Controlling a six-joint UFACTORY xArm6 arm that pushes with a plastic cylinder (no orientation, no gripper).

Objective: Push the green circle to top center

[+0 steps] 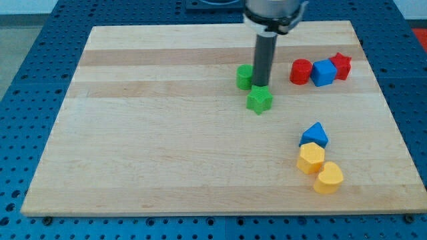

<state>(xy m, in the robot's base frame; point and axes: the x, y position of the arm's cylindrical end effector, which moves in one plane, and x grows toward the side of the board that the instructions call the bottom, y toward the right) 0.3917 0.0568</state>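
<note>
Dark rod, no claw fitted; my tip (261,86) set between green round block (244,77), at its left and seemingly touching, and green star-shaped block (259,100) just below; green round block right of board centre, upper half of wooden board (167,147).

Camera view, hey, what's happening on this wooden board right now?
A robot arm's dark rod is working among coloured blocks on a wooden board. My tip sits between the green circle, to its left, and the green star, just below it. The circle lies right of the board's middle, short of the top edge, so the push isn't finished.
</note>
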